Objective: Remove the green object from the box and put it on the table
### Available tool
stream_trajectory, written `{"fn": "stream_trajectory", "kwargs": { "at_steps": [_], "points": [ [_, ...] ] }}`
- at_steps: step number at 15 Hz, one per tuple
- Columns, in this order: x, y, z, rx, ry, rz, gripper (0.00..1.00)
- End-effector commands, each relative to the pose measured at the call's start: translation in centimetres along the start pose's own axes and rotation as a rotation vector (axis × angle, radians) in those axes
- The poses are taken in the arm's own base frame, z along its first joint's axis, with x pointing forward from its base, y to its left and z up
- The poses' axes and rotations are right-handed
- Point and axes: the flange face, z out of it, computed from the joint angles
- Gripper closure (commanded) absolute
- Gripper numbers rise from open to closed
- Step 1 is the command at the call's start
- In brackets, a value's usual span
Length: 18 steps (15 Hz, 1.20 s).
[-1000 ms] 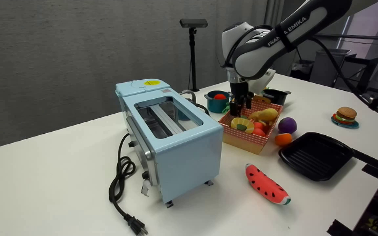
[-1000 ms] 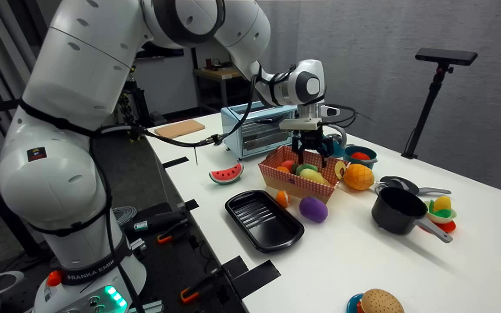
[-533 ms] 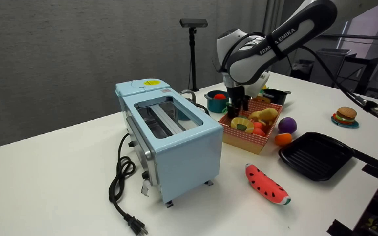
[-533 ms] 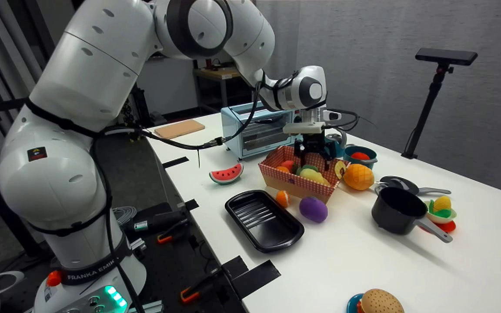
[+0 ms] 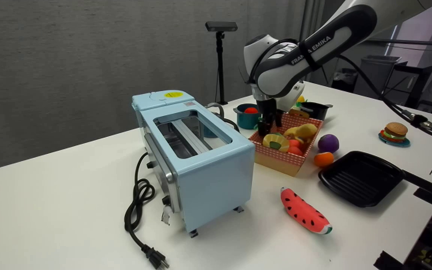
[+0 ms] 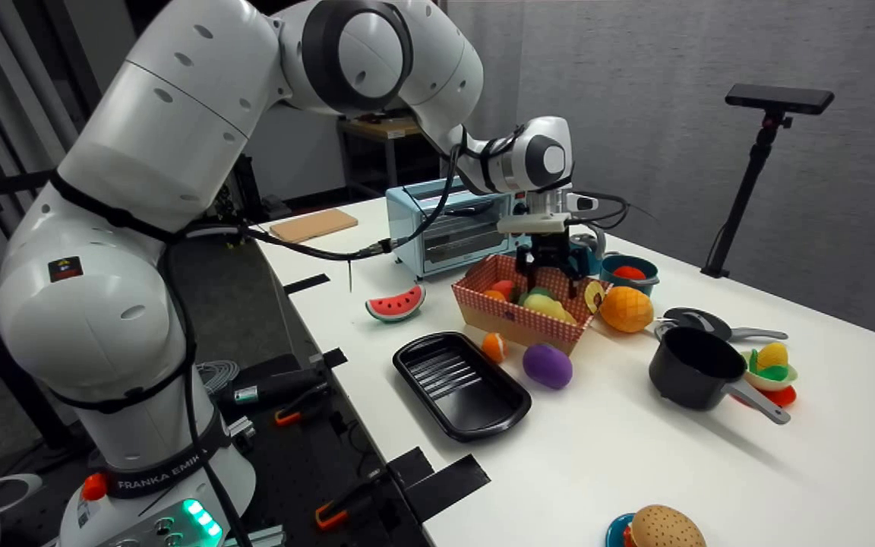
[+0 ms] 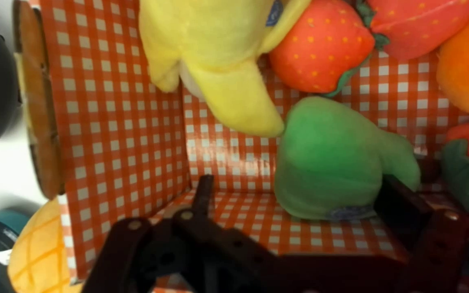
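Observation:
The green object (image 7: 328,162) is a rounded soft piece with a stub, lying in the box (image 7: 112,138), which has a red-and-white checked lining. It shows partly in an exterior view (image 6: 541,291). The box (image 5: 276,162) stands on the white table (image 6: 604,441). My gripper (image 7: 296,179) is open and points down into the box; it shows in both exterior views (image 5: 271,129) (image 6: 549,287). The green object lies between the fingers, close to the right one in the wrist view. I cannot tell whether they touch. The left finger (image 7: 202,195) stands apart from it.
Beside the green object lie a yellow banana (image 7: 222,61), strawberries (image 7: 320,49) and an orange (image 7: 468,65). The pale blue toaster (image 5: 216,180) stands close to the box. A pineapple (image 6: 626,309), eggplant (image 6: 548,366), black pan (image 6: 462,387) and watermelon slice (image 5: 304,210) surround it.
My gripper has come down into the box and moved slightly towards the toaster in an exterior view. Its jaws stay open. The box has shifted very slightly.

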Motion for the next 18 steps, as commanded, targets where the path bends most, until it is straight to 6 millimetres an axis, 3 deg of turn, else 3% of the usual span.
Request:
{"fn": "stream_trajectory", "kwargs": {
  "at_steps": [1,18],
  "points": [
    [0.89,0.23,0.43,-0.009,-0.011,-0.003,0.00],
    [0.47,0.09,0.23,-0.002,-0.010,0.003,0.00]
  ]
}}
